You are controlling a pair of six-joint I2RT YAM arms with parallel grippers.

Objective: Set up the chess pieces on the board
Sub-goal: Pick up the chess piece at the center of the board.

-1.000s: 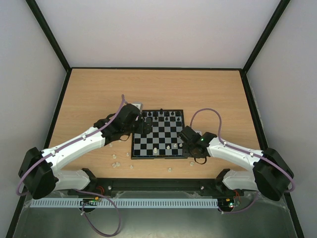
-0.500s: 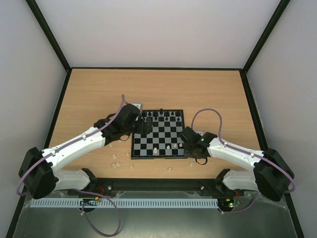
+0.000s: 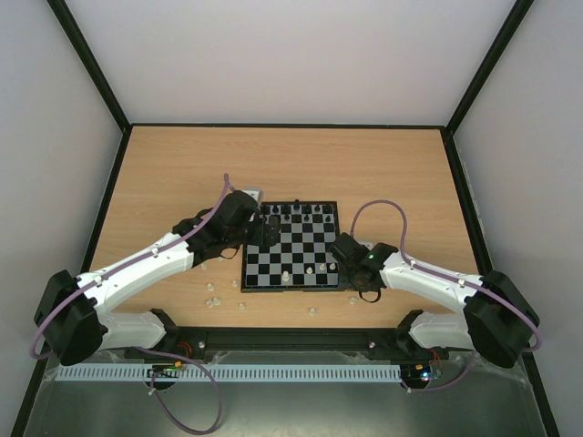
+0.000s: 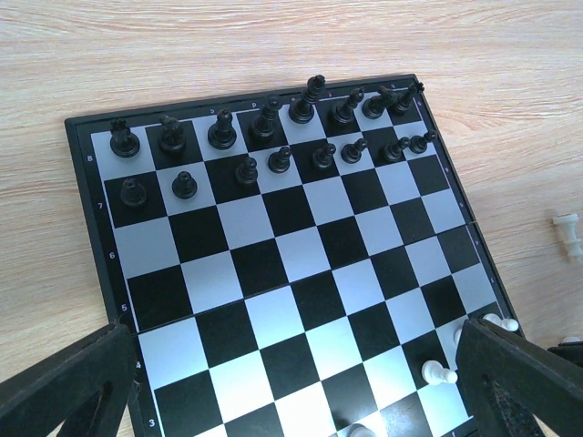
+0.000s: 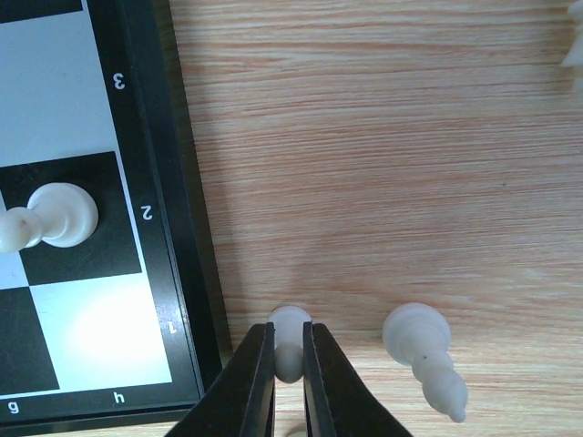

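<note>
The board lies mid-table, with black chess pieces filling its two far rows. Off its near right corner, my right gripper is shut on a small white pawn that stands on the wood by the border. Another white piece stands just to the right of it. A white pawn sits on the board's second row. My left gripper hovers wide open above the board's left side, its fingers at the view's bottom corners with nothing between them. White pawns show near its right finger.
Several loose white pieces lie scattered on the wood left of and in front of the board. One more white piece rests on the table beyond the board's edge. A dark rail runs along the near table edge.
My right gripper's jaws have closed in on the white pawn beside the board. The left arm has stayed still, open.
</note>
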